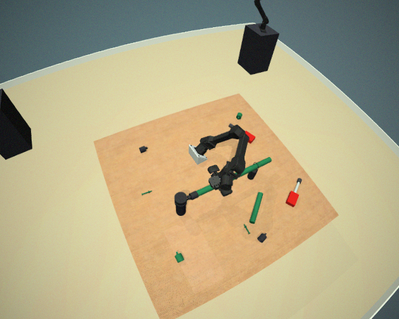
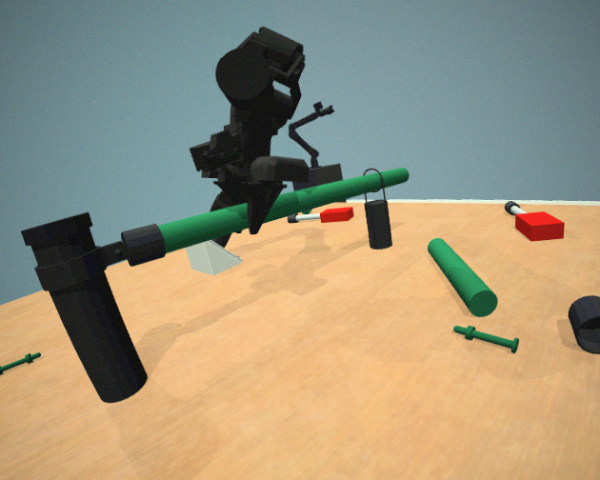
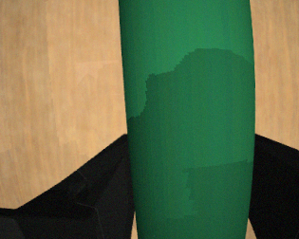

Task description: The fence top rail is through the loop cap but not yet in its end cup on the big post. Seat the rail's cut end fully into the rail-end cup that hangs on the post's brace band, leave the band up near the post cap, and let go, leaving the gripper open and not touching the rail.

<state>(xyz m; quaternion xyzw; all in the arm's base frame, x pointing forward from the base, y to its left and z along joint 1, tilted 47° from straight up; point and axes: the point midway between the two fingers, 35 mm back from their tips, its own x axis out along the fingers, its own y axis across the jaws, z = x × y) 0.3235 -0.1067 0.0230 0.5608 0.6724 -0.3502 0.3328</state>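
The green rail runs from the black end cup through the loop cap's ring on the small post. The rail's near end is inside the cup mouth; how deep is hidden. The cup hangs on the brace band of the big black post, and the band is high, a little below the post cap. My gripper is shut on the rail at mid-length, one finger on each side.
A loose green bar lies in front of the small post. Green bolts, black caps, red-headed mallets and a green fitting lie around the mat. The arm's grey base stands behind the rail.
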